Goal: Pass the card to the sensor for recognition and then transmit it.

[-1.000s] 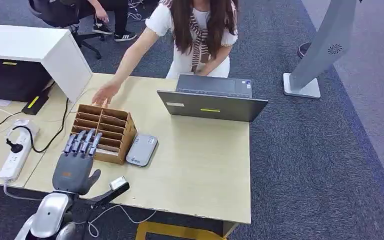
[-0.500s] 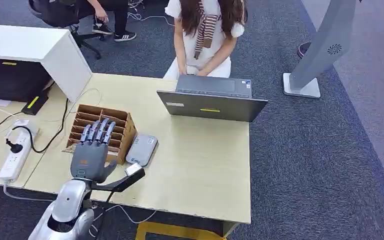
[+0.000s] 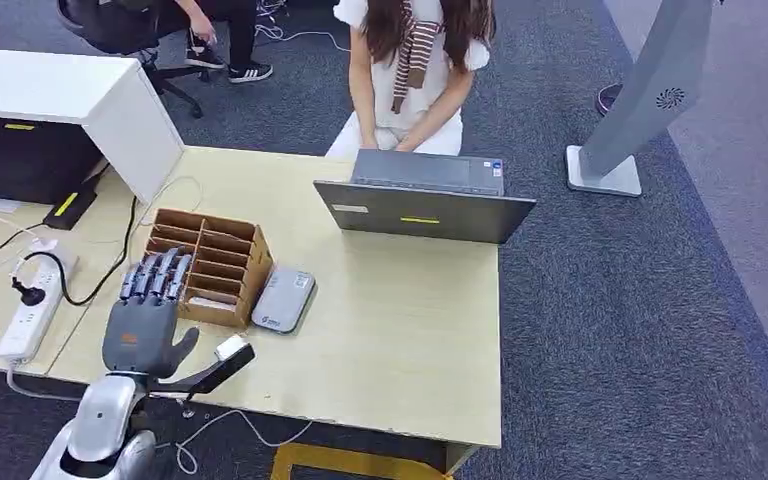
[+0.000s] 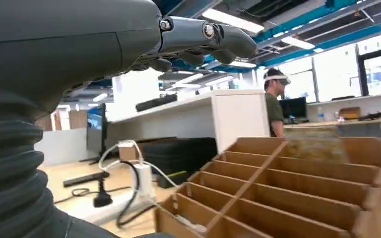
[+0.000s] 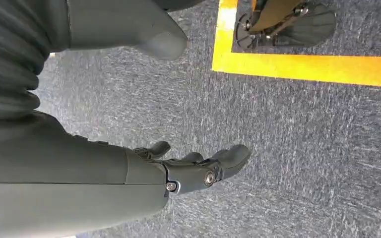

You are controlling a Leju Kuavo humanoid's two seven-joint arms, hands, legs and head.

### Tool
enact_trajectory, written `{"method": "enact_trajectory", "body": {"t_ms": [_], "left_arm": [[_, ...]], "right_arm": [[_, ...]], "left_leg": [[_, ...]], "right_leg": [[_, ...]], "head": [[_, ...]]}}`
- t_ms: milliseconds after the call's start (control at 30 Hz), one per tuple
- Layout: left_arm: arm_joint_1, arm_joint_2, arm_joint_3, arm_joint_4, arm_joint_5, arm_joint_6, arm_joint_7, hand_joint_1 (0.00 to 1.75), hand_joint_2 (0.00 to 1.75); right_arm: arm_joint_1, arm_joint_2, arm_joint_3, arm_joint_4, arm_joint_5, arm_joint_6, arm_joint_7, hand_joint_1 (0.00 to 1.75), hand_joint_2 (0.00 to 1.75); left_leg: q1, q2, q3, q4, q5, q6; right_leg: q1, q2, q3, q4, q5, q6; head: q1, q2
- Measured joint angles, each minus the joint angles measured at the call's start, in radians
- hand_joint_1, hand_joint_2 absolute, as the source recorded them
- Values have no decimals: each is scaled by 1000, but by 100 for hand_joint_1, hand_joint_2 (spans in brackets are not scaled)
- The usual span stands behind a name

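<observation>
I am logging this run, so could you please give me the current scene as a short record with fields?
left hand: empty, fingers extended, at the near left edge of the wooden card rack
right hand: empty, hanging over carpet
sensor: grey reader flat on the table, right of the rack
card: a patterned one sticking up from the rack
person: seated behind the laptop

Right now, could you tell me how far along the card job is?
Nothing looks done yet. The left hand hovers open, fingers spread, at the near end of the wooden card holder, holding nothing. The right hand hangs open over the floor. Left: take a card, present it at the grey sensor, then hand it on.
</observation>
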Motion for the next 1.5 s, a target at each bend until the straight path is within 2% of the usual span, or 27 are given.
{"method": "enact_trajectory", "body": {"t_ms": [267, 500, 900, 1067, 1500], "left_arm": [[39, 78, 152, 30, 26, 59, -64, 0, 175], [35, 100, 226, 97, 29, 77, -94, 0, 175], [-7, 106, 254, 188, 25, 76, -111, 0, 175], [-59, 104, 254, 253, 20, 71, -135, 0, 175], [-186, 61, 236, 418, 16, 73, -149, 0, 175]], "right_arm": [[0, 0, 0, 0, 10, 6, -7, 0, 175], [0, 0, 0, 0, 21, 3, -6, 0, 175], [-1, 0, 0, 0, 24, 2, -4, 0, 175], [-2, 0, 0, 0, 40, 3, 5, 0, 175], [-9, 0, 0, 0, 56, 8, 13, 0, 175]], "left_leg": [[0, 0, 0, 0, 0, 0], [-1, 0, 0, 0, 0, 0], [-1, -1, 0, 0, 0, 0], [-1, -1, 0, 0, 1, 0], [-1, 0, 1, 0, 1, 0]], "right_leg": [[0, 0, 0, 0, 0, 0], [0, 0, 0, 0, 0, 0], [0, 0, 0, 0, 0, 0], [0, -1, 0, 0, 0, 0], [0, 0, 0, 0, 1, 0]], "head": [[0, 0], [0, 0], [0, 0], [0, 0], [0, 0]]}}
